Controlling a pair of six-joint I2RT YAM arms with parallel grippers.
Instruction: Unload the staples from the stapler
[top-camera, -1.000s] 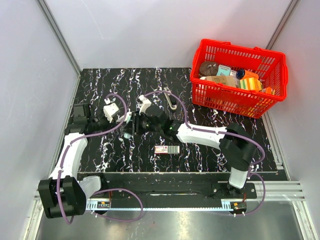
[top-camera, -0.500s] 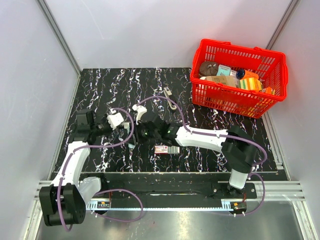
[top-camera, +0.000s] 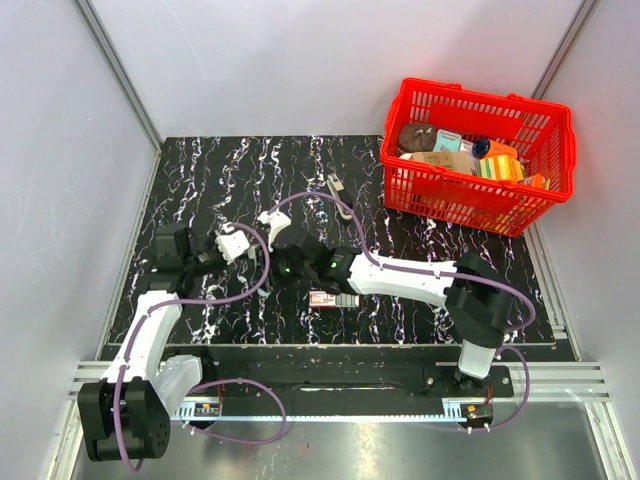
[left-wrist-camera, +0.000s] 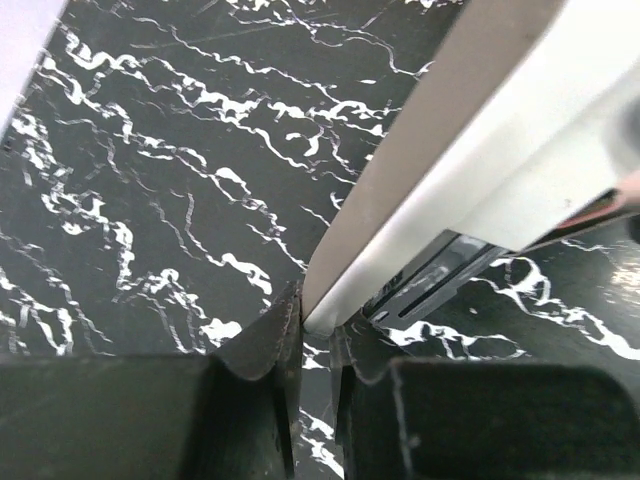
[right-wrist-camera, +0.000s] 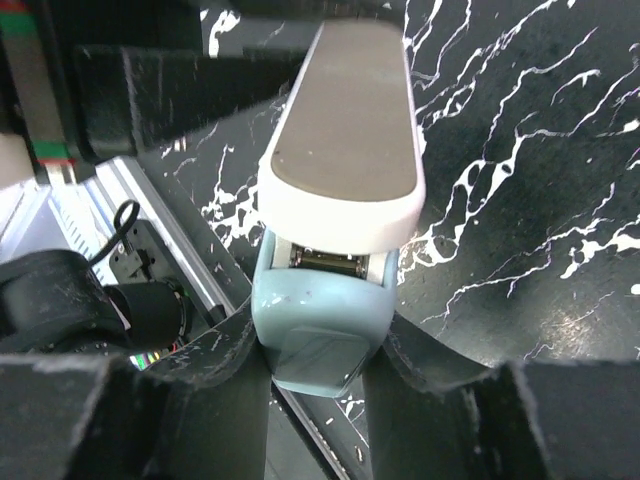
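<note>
The left gripper (left-wrist-camera: 312, 335) reaches in from far to the left of the red basket (top-camera: 450, 205). Its two dark fingers (left-wrist-camera: 262, 352) are drawn almost together, pinching the tip of the stapler's pale lid. Under that lid, in the left wrist view, a strip of the metal magazine shows.

The stapler (right-wrist-camera: 345, 150) is held off the black marbled tabletop (top-camera: 230, 170), well to the left of the basket and somewhat nearer the arm bases than the basket is. It has a white top arm with a grey pad and a light blue base. A narrow gap with metal in it shows between the two parts.

The right gripper (right-wrist-camera: 312, 350) meets the stapler from the basket's side. It is clamped on the light blue base, with one finger (right-wrist-camera: 225, 375) pressed against each flank.

A small red, white and grey box (top-camera: 333, 299) lies flat on the tabletop, left of the basket and nearer the arm bases. It is closer to the basket than the stapler is.

A small metal piece (top-camera: 340, 195) lies just left of the basket, level with its front wall. What it is cannot be made out.

The basket stands at the far right of the tabletop and holds several packaged goods.
</note>
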